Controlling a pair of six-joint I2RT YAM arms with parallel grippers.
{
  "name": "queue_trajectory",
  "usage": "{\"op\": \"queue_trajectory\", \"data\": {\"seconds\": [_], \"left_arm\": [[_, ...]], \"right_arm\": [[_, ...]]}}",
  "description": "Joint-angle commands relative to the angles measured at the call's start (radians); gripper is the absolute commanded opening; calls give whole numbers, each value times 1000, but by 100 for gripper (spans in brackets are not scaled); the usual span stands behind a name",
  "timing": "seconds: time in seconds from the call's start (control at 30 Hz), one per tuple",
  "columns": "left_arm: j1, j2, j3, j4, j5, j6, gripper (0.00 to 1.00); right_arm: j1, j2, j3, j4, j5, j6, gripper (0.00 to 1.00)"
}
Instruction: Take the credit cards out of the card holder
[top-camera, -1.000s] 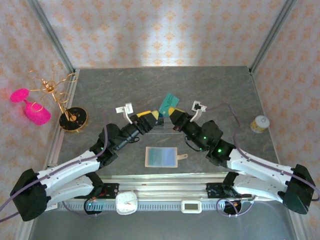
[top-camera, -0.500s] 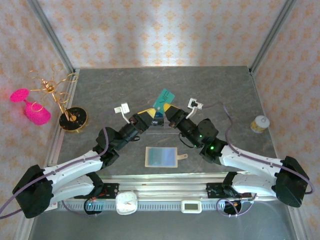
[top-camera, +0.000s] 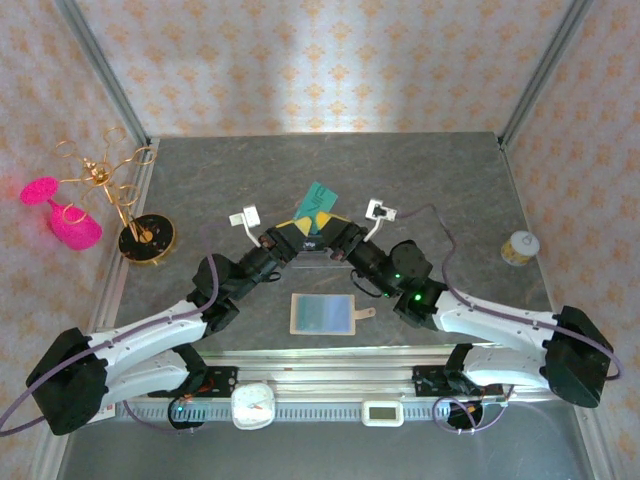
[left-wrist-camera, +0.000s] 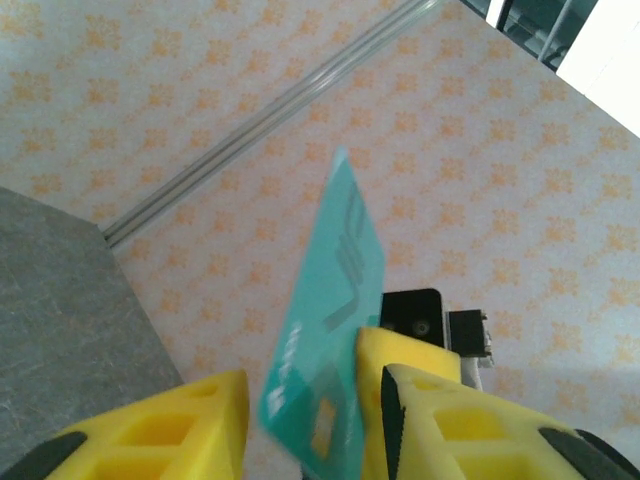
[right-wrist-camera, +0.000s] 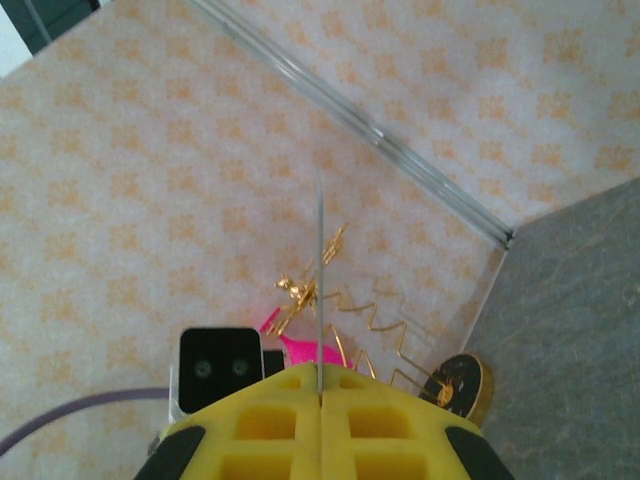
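Left wrist: teal credit card (left-wrist-camera: 335, 300) upright between yellow fingers (left-wrist-camera: 430, 410) of left pincer (left-wrist-camera: 305, 375); flat against 1 finger, thin gap at the other, so half spread, no clamp yet as far as visible. Right wrist: same card edge-on as a thin line, nipped by right pincer (right-wrist-camera: 320, 380), its 2 fingers pressed together on it; behind, gold wire stand (right-wrist-camera: 345, 300) on black round base (right-wrist-camera: 460, 385), pink thing (right-wrist-camera: 300, 348) beside it. Top: both pincers tip to tip above mid desk (top-camera: 440, 180), card poking up from between them, off the surface. Small board flat on desk, just nearer the robot, tan rim and handle, pale bluish face; card holder is the clear rack on desk below the pincers; 2nd card in there or not: cannot tell. Step, by judgement: 1 card already out, mid-air pass or regrip from right to left. Next move likely needs a firm 2-sided pinch by left before any let-go by right, else a drop or a twist of the thin plastic; then a set-down on bare desk apart from holder, then back for any leftover card. Around: stand and pink thing far left at desk edge, small jar (top-camera: 519, 247) far right, clock (top-camera: 252, 405) and small white gadget (top-camera: 383, 412) on front rail (top-camera: 320, 411), all well apart from the work. In the way: nothing but the 2 arms crowding each other just above the holder.
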Motion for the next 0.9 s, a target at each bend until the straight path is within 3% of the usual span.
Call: {"op": "queue_trajectory", "data": {"seconds": [0.0,0.13,0.2,0.27,0.43,0.6,0.73,0.87], "left_arm": [[5,-18,27,46,15,34,31],[5,-39,42,-13,10,71,13],[8,-56,58,-84,10,108,0],[15,-76,82,-182,9,153,0],[22,-66,197,-530,-66,360,0],[25,30,286,-651,-77,510,0],[31,127,376,-712,-14,737,0],[37,278,523,-875,73,989,0]], "right_arm": [[14,9,12,5,-32,-3,0],[14,10,21,-68,-44,-2,2],[11,-19,22,-150,-28,-14,14],[-11,-73,1,-229,-22,-18,22],[-108,-268,-77,-464,-11,-29,25],[-223,-409,-111,-663,-45,-35,22],[-305,-447,-132,-763,-93,-37,15],[-357,-479,-173,-766,-135,-33,11]]}}
